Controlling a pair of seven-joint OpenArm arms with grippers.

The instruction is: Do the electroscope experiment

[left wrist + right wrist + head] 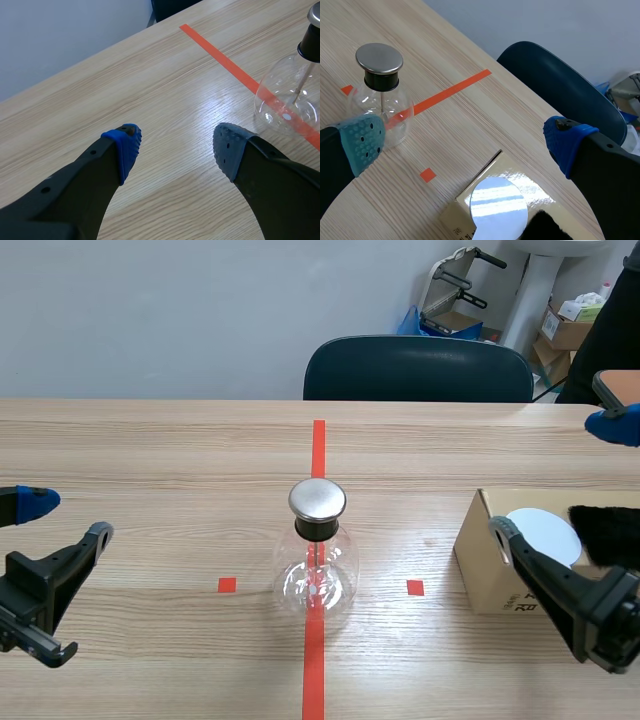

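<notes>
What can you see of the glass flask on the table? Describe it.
The glass flask is a clear, round-bellied bulb with a black collar and a flat, shiny metal cap. A thin rod hangs inside. It stands upright on the table, over the orange-red tape line. Neither the left tool nor the right tool touches it; both are open.

Flask [316, 575], well away from the right gripper [465, 137]: clear glass, smooth, glossy. Cap [317, 499]: brushed metal, dull sheen, on a matt black collar. Table [150, 460]: pale wood grain, smooth, satin. Box [478, 558], between the fingers: brown cardboard with a glossy top. On it are a smooth white disc [545, 533] and black fur [605, 532]. Finger pads [362, 142]: dotted rubber, matt.
</notes>
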